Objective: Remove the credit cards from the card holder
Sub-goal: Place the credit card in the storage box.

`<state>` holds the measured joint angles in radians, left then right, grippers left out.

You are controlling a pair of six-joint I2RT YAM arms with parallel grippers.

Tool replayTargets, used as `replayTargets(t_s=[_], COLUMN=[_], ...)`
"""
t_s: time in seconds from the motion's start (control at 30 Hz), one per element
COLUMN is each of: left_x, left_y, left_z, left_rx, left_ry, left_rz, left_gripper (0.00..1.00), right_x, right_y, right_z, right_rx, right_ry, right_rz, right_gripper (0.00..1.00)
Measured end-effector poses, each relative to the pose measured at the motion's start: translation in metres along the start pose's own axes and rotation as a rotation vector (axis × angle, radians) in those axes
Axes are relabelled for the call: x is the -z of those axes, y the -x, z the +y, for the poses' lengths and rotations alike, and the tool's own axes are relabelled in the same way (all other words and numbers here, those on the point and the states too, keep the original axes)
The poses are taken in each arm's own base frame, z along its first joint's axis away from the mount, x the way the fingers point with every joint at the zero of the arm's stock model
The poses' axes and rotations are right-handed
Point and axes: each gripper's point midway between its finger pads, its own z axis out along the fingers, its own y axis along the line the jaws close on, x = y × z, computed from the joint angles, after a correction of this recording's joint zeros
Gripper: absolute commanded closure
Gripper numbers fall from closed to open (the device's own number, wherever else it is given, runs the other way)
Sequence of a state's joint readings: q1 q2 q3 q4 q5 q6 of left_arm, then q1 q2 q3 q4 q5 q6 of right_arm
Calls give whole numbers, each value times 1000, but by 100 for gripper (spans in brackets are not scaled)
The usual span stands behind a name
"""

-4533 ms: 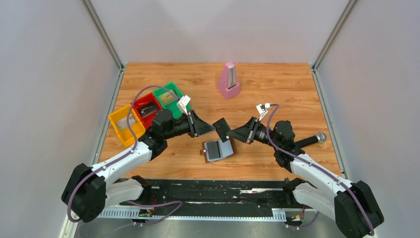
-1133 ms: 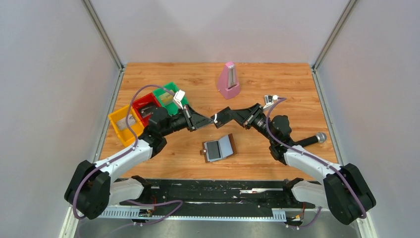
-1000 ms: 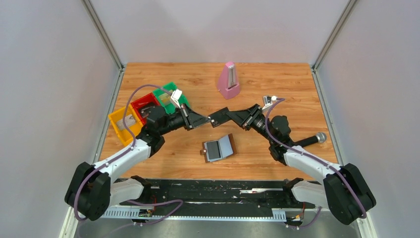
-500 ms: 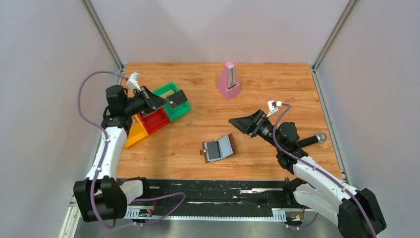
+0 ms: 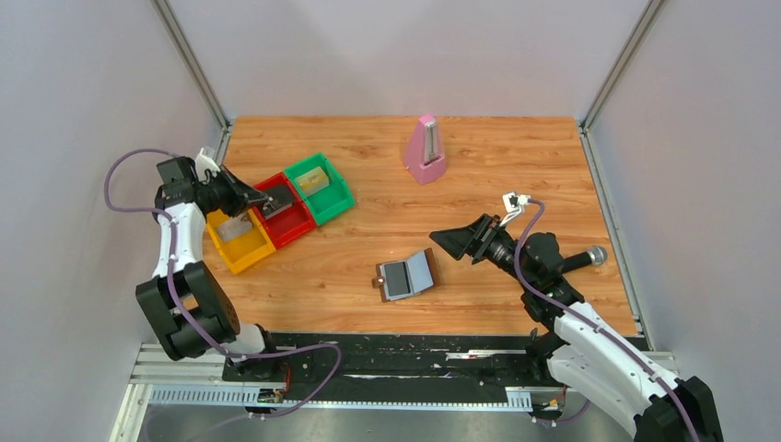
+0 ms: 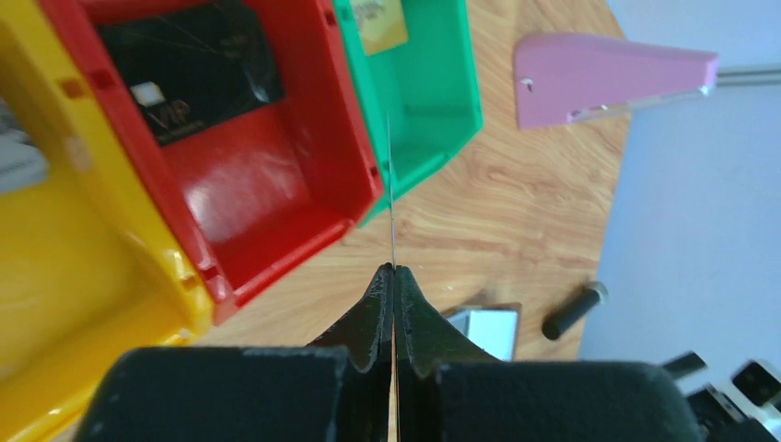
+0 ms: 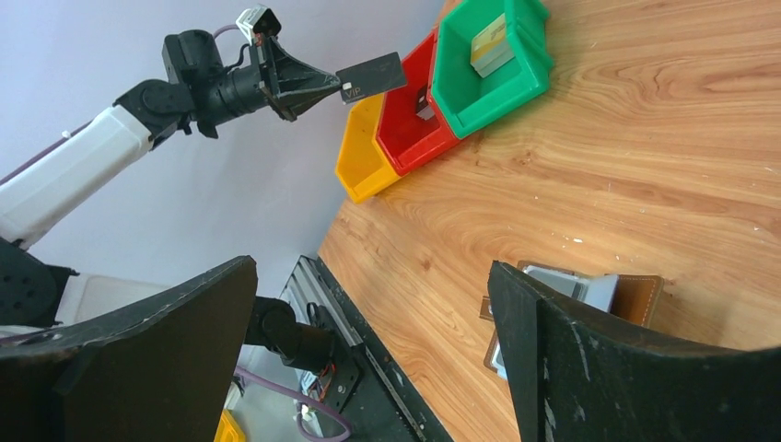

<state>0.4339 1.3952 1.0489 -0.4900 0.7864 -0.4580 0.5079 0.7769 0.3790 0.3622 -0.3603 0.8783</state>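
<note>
The left gripper (image 6: pixel 393 276) is clenched on one edge of a dark credit card (image 7: pixel 371 75), which is held in the air over the trays, apparently above the red tray (image 5: pixel 293 223). The right gripper (image 7: pixel 373 267) is spread wide and empty beside the card holder (image 5: pixel 406 275), which lies open on the table (image 5: pixel 516 157).

The thin pinch could let the card slip. If it is released off-centre, it could strike a tray wall and fall outside.

Three trays are counted: red, yellow tray (image 5: pixel 247 250) and green tray (image 5: pixel 337 197). Each holds a stack of cards: black cards (image 6: pixel 189 69), grey cards (image 5: pixel 236 224) and gold cards (image 6: pixel 382 23). With the held one, many cards are out. A grey rectangle in the single holder may be another.
</note>
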Motion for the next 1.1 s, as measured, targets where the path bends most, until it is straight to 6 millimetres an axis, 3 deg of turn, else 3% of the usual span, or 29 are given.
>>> replayTargets(t_s=[0.17, 0.53, 0.83, 1.1], left_x=[0, -25, -30, -44], left_y=[20, 29, 52, 55], left_z=[14, 51, 49, 64], left_rx=[-23, 35, 27, 58], left_ry=[95, 189, 194, 206], left_rz=[-25, 58, 46, 80], left_gripper=[100, 100, 100, 100], right_x=[4, 4, -2, -2], right_y=[-1, -1, -9, -11], right_z=[1, 0, -13, -14], right_rx=[9, 7, -17, -22], right_ry=[6, 3, -34, -37], right_rz=[-6, -3, 28, 34], right_gripper=[0, 0, 0, 0])
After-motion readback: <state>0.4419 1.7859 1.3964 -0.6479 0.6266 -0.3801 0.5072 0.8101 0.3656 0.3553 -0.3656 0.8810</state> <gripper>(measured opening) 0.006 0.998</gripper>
